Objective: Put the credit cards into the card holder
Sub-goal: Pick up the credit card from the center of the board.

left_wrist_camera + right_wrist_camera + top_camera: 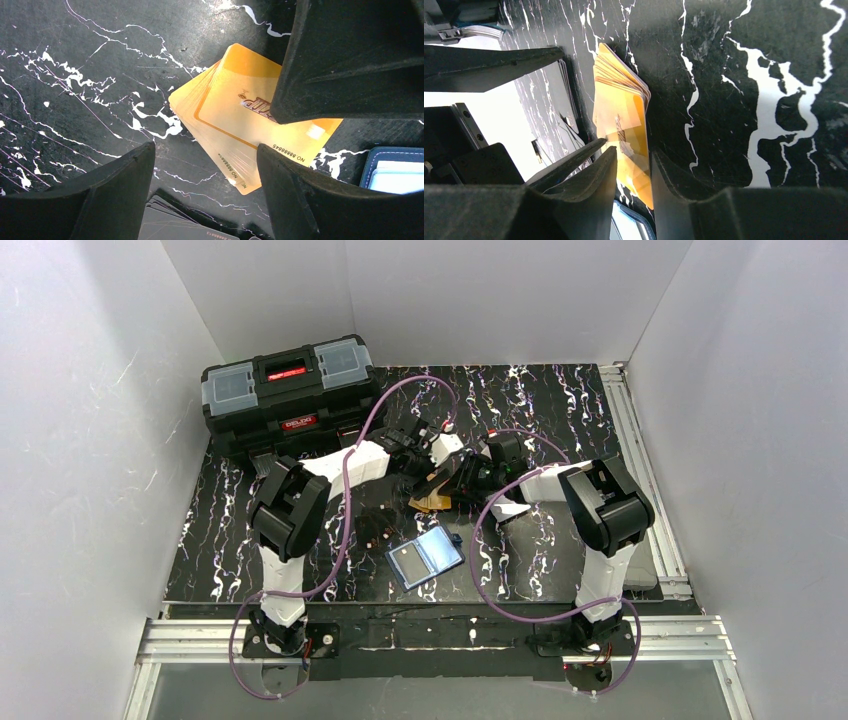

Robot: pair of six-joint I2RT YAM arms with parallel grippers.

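Stack of orange credit cards (235,120) flat on mid-table, both grippers over it.
Fingers of left gripper (205,150) wide, empty; right gripper (634,152) narrow at top card's end, grip cannot be told. Open card holder (425,557) lies near, apart; grey cards (175,227) beside stack.

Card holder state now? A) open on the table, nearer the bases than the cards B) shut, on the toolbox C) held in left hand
A: the card holder lies open on the table, light blue inside up, on the near side of the credit cards.
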